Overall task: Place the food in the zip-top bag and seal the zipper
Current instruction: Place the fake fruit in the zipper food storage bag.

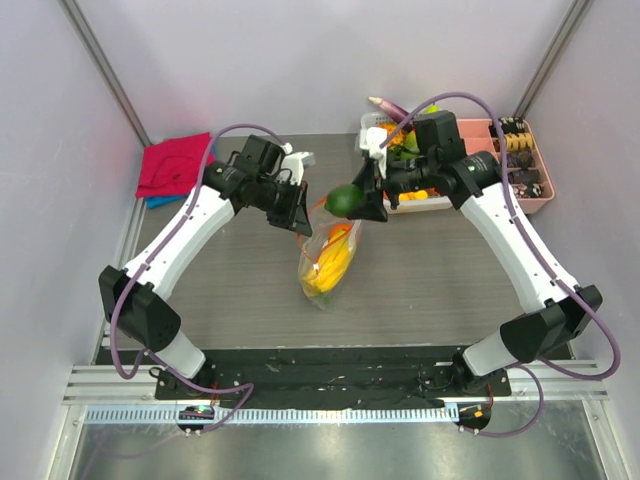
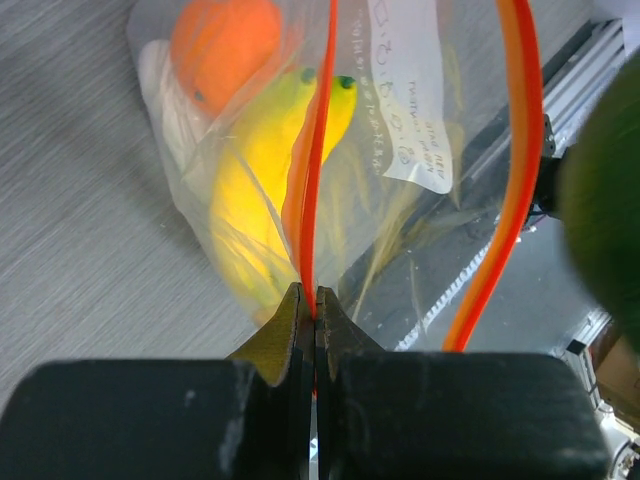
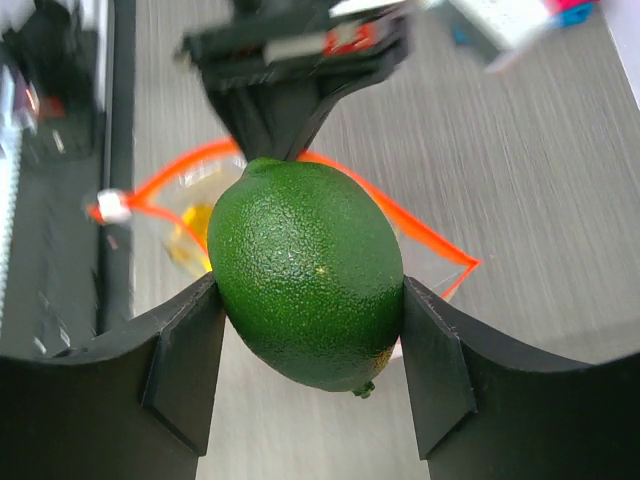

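The right pincer [image 3: 305, 310] grips the rigid lime [image 3: 300, 270] at its middle (probably light, slippery); the left pincer [image 2: 315, 315] pinches the zipper [image 2: 318, 150] of the flimsy bag [image 2: 420, 240].

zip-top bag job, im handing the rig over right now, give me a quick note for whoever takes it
Left gripper: jaws shut on the zipper, holding the mouth of the zip-top bag open.
Right gripper: jaws shut on the green fruit, held over the open mouth, not yet inside.
Done: the banana, orange and white piece are in the bag.
Left: drop the green fruit in, add whatever food remains in the white basket by the right arm, then seal the zipper.
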### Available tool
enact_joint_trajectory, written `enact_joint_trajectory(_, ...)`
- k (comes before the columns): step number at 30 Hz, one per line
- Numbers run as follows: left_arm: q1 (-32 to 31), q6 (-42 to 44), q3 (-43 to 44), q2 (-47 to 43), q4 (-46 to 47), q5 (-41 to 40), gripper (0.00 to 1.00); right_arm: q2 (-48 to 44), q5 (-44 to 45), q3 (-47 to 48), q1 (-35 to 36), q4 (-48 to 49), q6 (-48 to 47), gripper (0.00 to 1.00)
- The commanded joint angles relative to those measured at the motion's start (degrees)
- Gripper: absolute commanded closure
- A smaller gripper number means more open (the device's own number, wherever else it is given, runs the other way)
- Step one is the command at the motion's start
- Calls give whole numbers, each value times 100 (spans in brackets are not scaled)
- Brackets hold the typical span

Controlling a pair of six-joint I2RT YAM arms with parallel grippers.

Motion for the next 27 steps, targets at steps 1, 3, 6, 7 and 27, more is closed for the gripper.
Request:
enact_joint_trajectory(1,-146,55,156,-269,182,304,100,-173,450,88,452,-936,-2257,96)
enact_joint_trajectory(3,-182,90,147,-278,173,278,100,-191,766,27,689,-1033,-2864,96)
enact_joint_trajectory(6,-243,152,156,-287,147,217,100,-165,1083,35,857,-989,-3216,96)
enact_joint_trajectory(7,-269,169,156,-278,130,208,100,-104,1127,70,892,-1024,-3287,96)
enact_joint_trajectory(27,-270,125,42,-269,191,137,100,-331,1611,185,1236,178,-1585,5)
